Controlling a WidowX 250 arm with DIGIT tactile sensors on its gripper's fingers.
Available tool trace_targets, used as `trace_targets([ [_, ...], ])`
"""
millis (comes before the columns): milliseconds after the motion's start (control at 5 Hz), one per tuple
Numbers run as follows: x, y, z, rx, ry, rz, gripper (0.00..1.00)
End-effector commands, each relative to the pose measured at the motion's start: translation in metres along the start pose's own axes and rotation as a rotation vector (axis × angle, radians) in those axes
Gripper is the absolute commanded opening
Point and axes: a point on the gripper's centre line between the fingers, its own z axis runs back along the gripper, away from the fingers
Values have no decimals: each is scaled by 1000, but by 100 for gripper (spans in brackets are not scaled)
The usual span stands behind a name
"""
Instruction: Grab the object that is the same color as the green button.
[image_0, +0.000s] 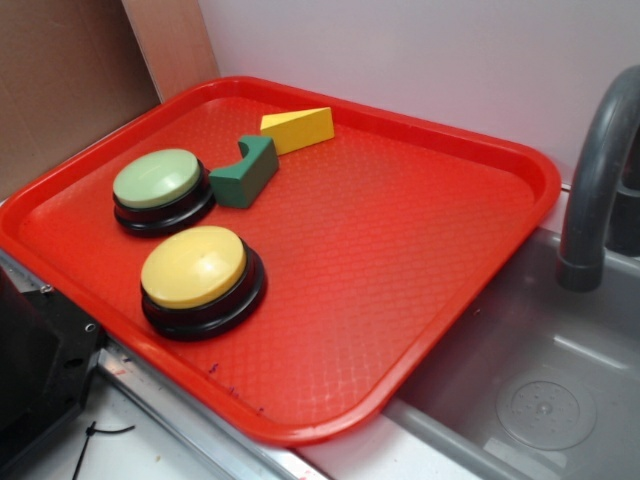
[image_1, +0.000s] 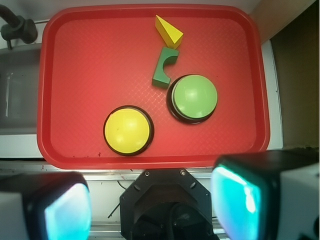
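A small dark green block (image_0: 245, 171) (image_1: 164, 67) with a curved notch lies on the red tray (image_0: 400, 300) (image_1: 90, 65), touching or nearly touching the pale green button (image_0: 160, 190) (image_1: 193, 98). In the wrist view my gripper (image_1: 150, 200) hangs high above the tray's near edge, over the robot's black base. Its two fingers (image_1: 65, 212) stand wide apart with nothing between them. The gripper does not show in the exterior view.
A yellow wedge block (image_0: 298, 127) (image_1: 168, 32) lies just beyond the green block. A yellow-topped button (image_0: 200, 280) (image_1: 128, 130) sits near the tray's front. A grey sink (image_0: 540, 390) with a faucet (image_0: 595, 190) adjoins the tray. The black robot base (image_1: 170, 205) sits before the tray.
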Motion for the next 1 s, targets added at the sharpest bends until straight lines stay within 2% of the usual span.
trace_targets([
  [0,0,0,0,0,0,0,100],
  [200,18,5,-19,21,-21,67,100],
  [400,41,23,-44,65,-23,163,100],
  [800,76,50,-90,103,-24,265,100],
])
